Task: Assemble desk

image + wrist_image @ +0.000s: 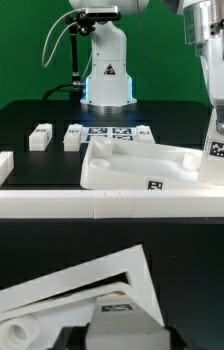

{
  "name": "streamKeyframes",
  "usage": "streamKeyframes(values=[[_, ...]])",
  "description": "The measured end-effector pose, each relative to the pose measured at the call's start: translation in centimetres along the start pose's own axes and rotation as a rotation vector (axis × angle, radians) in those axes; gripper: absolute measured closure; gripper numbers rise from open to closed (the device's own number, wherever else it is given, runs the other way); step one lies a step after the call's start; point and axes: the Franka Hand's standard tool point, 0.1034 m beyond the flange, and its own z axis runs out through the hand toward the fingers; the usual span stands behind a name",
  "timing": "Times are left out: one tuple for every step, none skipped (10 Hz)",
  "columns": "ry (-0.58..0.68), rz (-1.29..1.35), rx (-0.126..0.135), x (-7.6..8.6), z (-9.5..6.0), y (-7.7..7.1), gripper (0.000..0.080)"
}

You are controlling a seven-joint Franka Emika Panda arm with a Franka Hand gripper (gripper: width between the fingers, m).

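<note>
First leg [4,166]: at the table [40,112] edge on the exterior view's left, cut off by the picture.
Second leg [40,137]: mid-table, well clear of the first.
Third leg [72,137]: near the second, with a gap between, and just left of the marker board.
Marker board [110,131]: flat mid-table, beyond the panel.
Panel [140,165] [95,277]: along the table's near edge, reaching toward the near corner on the exterior view's right. The other end looks raised and the panel tilted.
Gripper [214,135] [125,336]: at the panel's right end, above that near corner.
Jaws: clamped on a leg standing at the panel's corner. In the wrist view the dark fingers [72,338] flank the white leg, with a tag just past them.
Edges: the panel's long front side lies close to the near edge.
Room: bare black table lies between the legs and the panel, and behind the legs to the far edge.
</note>
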Motion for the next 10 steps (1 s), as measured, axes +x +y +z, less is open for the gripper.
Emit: streamKeyframes(values=[[-0.003, -0.021, -0.002, -0.1, 0.0, 0.1, 0.0325], [-0.003, -0.024, -0.002, -0.1, 0.1, 0.1, 0.0211], [-0.004, -0.040, -0.002, -0.2, 0.0, 0.1, 0.0211], [-0.013, -0.093, 0.003, -0.6, -1.0, -0.2, 0.0162], [-0.029, -0.139, 0.016, -1.2, -3.2, -0.5, 0.0153], [-0.045, -0.163, 0.036, -1.4, -5.0, -0.6, 0.0153], [-0.053, -0.165, 0.042, -1.4, -5.7, -0.6, 0.0153], [-0.051, -0.167, 0.037, -1.4, -5.3, -0.4, 0.0151], [-0.050, -0.170, 0.036, -1.4, -5.2, -0.4, 0.0151], [-0.050, -0.172, 0.035, -1.4, -5.2, -0.4, 0.0151]])
